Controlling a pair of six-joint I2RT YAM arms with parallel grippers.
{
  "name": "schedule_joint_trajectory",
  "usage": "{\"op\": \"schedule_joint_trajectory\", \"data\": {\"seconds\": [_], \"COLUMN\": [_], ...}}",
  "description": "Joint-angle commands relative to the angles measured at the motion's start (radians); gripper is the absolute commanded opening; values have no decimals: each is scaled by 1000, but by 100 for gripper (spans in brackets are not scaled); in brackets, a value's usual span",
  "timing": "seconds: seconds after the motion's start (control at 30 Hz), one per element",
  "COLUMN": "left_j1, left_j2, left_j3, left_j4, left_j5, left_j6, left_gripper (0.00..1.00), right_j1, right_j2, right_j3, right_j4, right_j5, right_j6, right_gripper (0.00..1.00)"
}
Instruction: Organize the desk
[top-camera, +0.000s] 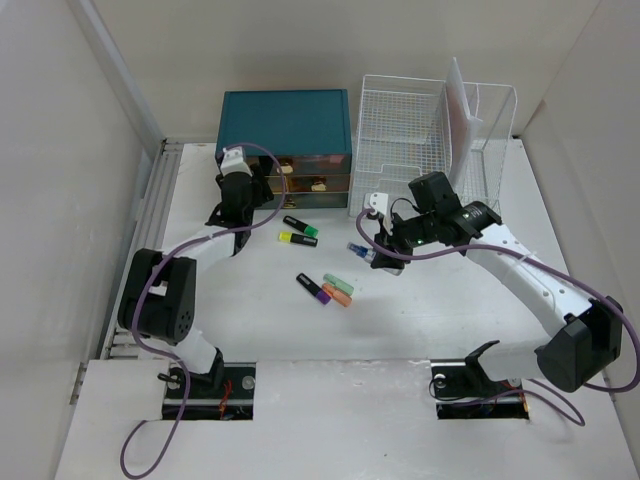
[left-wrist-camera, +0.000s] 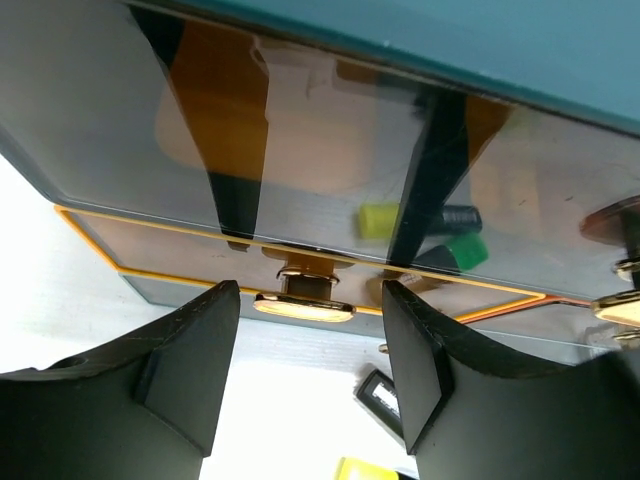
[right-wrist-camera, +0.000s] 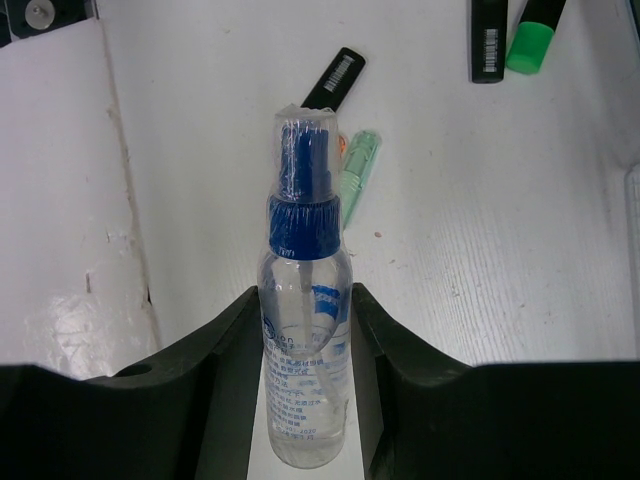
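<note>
The white desk (top-camera: 420, 330) carries several highlighters: a green one (top-camera: 300, 227), a yellow one (top-camera: 297, 238), a purple-tipped black one (top-camera: 313, 287) and an orange and pale green pair (top-camera: 338, 291). My left gripper (top-camera: 262, 187) is open at the front of the teal drawer chest (top-camera: 285, 125). In the left wrist view its fingers (left-wrist-camera: 200, 350) stand either side of a gold drawer handle (left-wrist-camera: 303, 305), just short of it. My right gripper (right-wrist-camera: 305, 300) is shut on a clear spray bottle (right-wrist-camera: 305, 340) with a blue cap, held above the desk's middle (top-camera: 362, 251).
A white wire-mesh file rack (top-camera: 430, 125) stands right of the chest at the back, with white sheets upright in it. Grooved pale rails (top-camera: 150, 220) run along the desk's left side. White walls close in on both sides.
</note>
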Motion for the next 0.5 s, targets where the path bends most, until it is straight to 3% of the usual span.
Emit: {"op": "schedule_joint_trajectory", "data": {"seconds": [0.0, 0.47], "left_j1": [2, 2], "left_j2": [13, 51], "left_j3": [61, 81], "left_j4": [47, 38], "left_j5": [-26, -36], "left_j6": [9, 19], "left_gripper": [56, 42], "right_j1": [-7, -16], "right_j2": [-21, -21], "right_j3": [20, 20], "right_j4": [11, 1], "right_j5": [-46, -55], "right_j6": [-14, -23], "right_gripper": [0, 0]}}
